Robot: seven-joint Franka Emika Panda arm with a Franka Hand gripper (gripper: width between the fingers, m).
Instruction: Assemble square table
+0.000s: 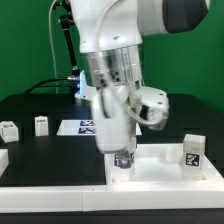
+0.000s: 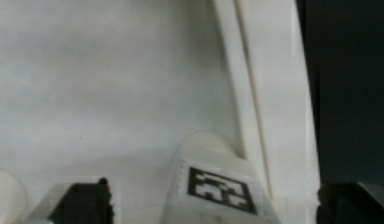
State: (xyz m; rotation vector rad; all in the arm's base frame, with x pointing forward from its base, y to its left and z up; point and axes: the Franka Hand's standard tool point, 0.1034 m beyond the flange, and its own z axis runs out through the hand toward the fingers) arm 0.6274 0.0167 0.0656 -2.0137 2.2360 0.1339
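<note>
Slab (image 1: pixel 165 165) lay hollow-up; leg (image 2: pixel 217 186) stood between spread fingers (image 2: pixel 82 203), ungripped; whether seated, unclear; spare legs (image 1: pixel 41 125) well apart, unfitted.

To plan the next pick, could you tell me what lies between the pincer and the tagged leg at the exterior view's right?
Bare white slab and a short round white post lie between the pincer and that leg, as the exterior view shows.
</note>
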